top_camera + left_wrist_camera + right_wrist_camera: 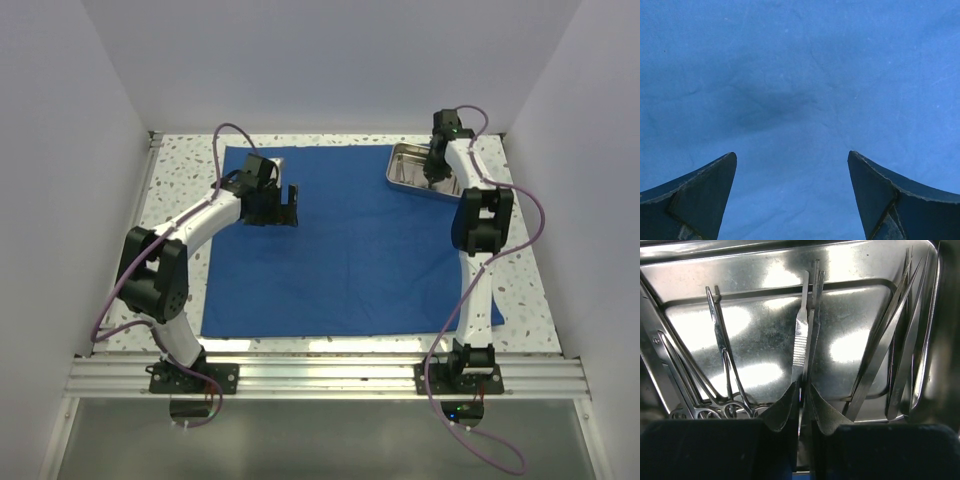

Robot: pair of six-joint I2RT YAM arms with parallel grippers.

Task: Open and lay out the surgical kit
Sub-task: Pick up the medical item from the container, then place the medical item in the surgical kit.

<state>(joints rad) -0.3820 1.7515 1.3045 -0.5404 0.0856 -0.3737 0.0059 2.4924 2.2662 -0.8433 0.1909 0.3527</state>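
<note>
The royal-blue cloth (350, 250) lies spread flat over the middle of the table. At its far right corner sits the steel tray (404, 170). My left gripper (290, 205) hovers open over the cloth's far left part; in the left wrist view the gripper (792, 157) has only bare cloth (800, 75) between its fingers. My right gripper (433, 180) reaches down into the tray. In the right wrist view the gripper (803, 387) is shut on thin scalpel handles (801, 330) lying on the tray floor (850, 315). Ring-handled forceps (722, 350) lie at the tray's left.
Thin steel tweezers (890, 345) lean along the tray's right wall. White walls close in the speckled table (180, 180) on three sides. A metal rail (320, 375) with both arm bases runs along the near edge.
</note>
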